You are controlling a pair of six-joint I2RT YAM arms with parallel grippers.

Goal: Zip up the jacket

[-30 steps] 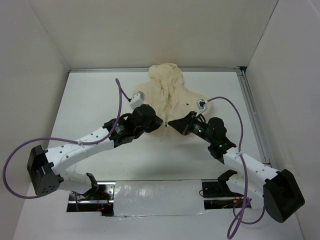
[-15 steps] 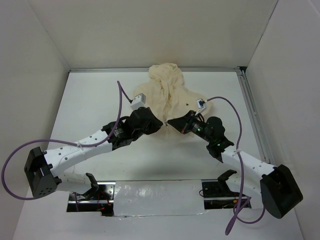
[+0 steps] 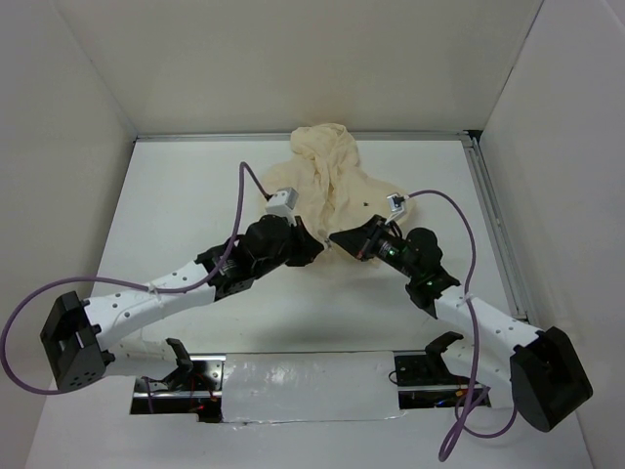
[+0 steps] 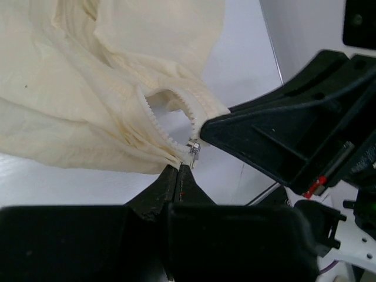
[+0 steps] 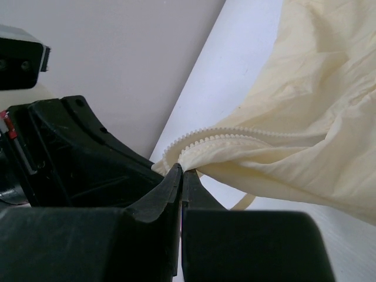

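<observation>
The cream jacket (image 3: 332, 181) lies crumpled at the back middle of the white table, its lower edge toward the arms. Both grippers meet at that near edge, tips almost touching. My left gripper (image 3: 314, 246) is shut on the jacket's hem (image 4: 179, 168) just below the small metal zipper pull (image 4: 192, 151), where the open zipper teeth (image 4: 158, 120) curve apart. My right gripper (image 3: 335, 237) is shut on the jacket's edge (image 5: 181, 171) beside the row of teeth (image 5: 223, 136). In each wrist view the other gripper shows as a big black body close by.
White walls enclose the table on three sides. A metal rail (image 3: 493, 225) runs along the right side. Purple cables (image 3: 244, 186) loop over both arms. A foil-covered strip (image 3: 303, 386) lies between the arm bases at the near edge.
The left arm has swung rightward and a little forward, bringing its gripper closer to the right one. The right gripper shifted only slightly. Both stay shut on the cloth.
</observation>
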